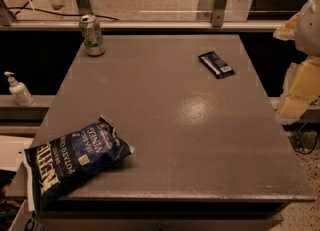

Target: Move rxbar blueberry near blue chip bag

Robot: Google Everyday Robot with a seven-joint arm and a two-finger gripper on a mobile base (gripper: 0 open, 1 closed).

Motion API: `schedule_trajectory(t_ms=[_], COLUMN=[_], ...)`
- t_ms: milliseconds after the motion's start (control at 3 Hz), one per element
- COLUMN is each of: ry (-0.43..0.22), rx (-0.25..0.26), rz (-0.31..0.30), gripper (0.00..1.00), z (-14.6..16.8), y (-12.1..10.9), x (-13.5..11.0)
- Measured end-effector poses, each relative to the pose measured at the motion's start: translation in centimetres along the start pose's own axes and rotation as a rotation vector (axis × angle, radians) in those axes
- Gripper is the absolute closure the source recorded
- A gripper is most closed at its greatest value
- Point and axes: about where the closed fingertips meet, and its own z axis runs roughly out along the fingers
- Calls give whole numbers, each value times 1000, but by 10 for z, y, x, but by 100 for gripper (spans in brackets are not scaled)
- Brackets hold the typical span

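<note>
The rxbar blueberry (216, 64) is a small flat navy wrapper with a white barcode label at its near end. It lies on the far right part of the grey table (170, 125). The blue chip bag (70, 160) is a large crinkled dark blue Kettle bag with white lettering. It lies at the table's near left corner and hangs slightly over the edge. My gripper (299, 87) shows as pale yellowish and white parts at the right edge of the view. It is beyond the table's right side, well apart from the bar, and holds nothing that I can see.
A green and white soda can (92, 35) stands upright at the table's far left corner. A white pump bottle (19, 90) stands on a ledge left of the table. A glass railing with metal posts (216, 0) runs behind the table.
</note>
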Motion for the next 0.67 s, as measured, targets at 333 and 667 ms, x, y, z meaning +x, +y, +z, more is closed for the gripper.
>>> schedule_trajectory(t_ms=[333, 667], ry=[0, -20], rx=[0, 7], rz=[0, -2], gripper=[0, 0], z=[0, 2], y=[0, 0], x=[0, 0])
